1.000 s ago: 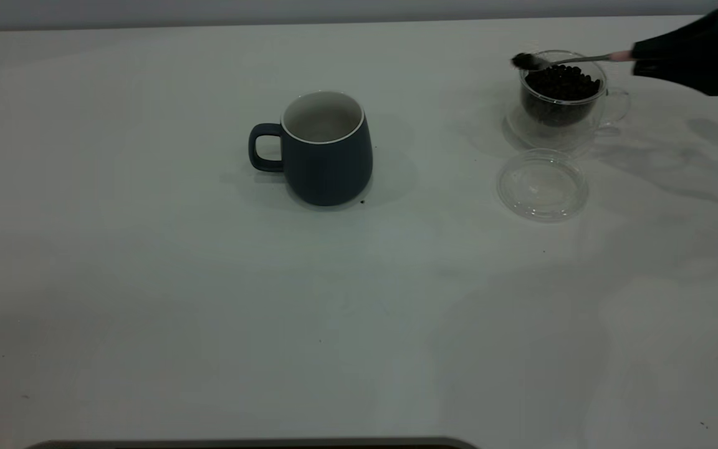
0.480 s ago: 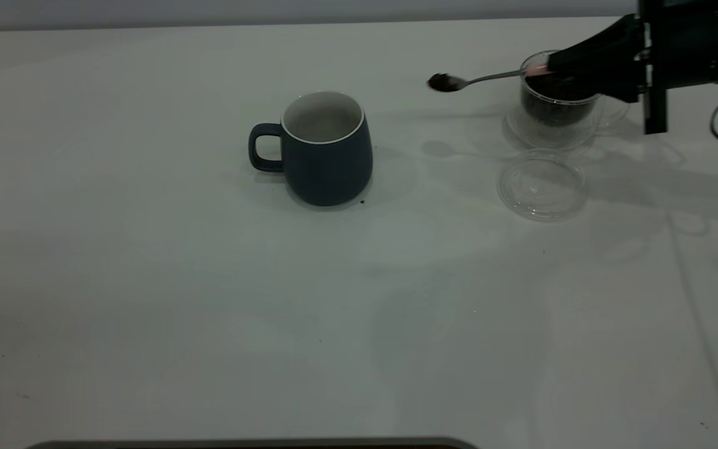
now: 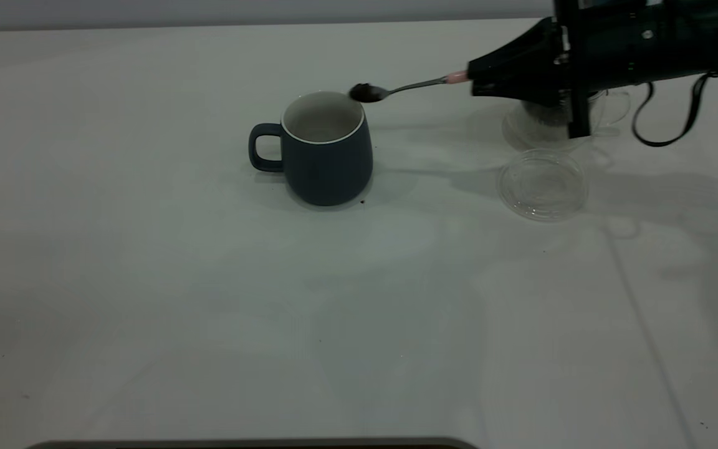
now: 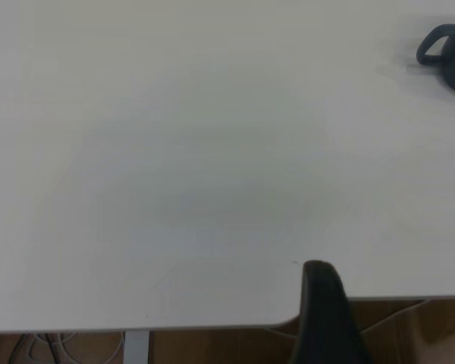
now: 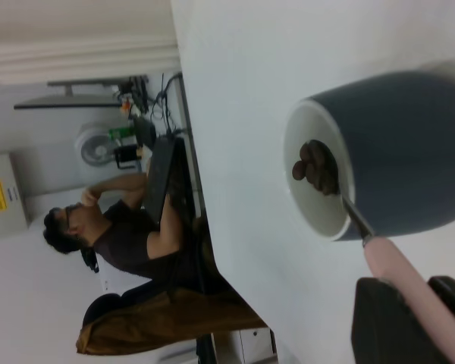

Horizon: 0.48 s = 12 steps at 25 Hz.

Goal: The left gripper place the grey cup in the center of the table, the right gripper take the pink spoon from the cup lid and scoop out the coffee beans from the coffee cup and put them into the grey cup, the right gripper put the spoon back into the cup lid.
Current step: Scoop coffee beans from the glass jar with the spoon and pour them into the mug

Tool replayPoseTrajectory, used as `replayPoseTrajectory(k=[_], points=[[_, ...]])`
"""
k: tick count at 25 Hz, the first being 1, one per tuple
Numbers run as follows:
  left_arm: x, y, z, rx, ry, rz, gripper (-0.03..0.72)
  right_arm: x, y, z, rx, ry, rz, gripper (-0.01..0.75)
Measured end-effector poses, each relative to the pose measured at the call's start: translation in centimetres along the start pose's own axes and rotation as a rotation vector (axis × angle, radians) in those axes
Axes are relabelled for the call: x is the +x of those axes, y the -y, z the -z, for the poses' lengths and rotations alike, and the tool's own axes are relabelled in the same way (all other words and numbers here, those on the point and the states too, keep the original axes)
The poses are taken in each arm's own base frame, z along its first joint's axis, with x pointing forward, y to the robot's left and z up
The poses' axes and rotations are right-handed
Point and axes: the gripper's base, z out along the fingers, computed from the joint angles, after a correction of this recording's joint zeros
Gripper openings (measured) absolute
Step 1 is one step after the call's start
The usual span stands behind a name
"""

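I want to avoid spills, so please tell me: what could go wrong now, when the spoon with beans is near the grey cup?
1. The spoon bowl, heaped with coffee beans, hangs at the grey cup rim's right edge, not its centre; tipping now could drop beans outside.
2. The right gripper grips only the pink handle end, so the long spoon could wobble or roll.
3. A low spoon could knock the rim.

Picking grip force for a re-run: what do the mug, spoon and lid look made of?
Mug: likely ceramic, matte grey outside, white inside. Spoon: shiny metal bowl and stem, with a pink handle, perhaps plastic, in the right gripper. Lid: clear plastic or glass; see-through.
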Motion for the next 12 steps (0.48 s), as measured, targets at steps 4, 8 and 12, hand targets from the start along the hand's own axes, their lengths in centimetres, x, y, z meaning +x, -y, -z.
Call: replayPoseTrajectory(k=[4, 8, 12], points=[[0.0, 0.0, 0.0, 0.0, 0.0, 0.0, 0.513, 0.5, -0.7, -1.4, -0.017, -0.009, 0.016, 0.1], [0.0, 0.0, 0.0, 0.0, 0.0, 0.0, 0.513, 0.9, -1.1, -2.3, -0.026, -0.018, 0.049, 0.1], [0.0, 0.0, 0.0, 0.0, 0.0, 0.0, 0.513, 1.3, -1.3, -3.0, -0.029, -0.033, 0.156, 0.1]])
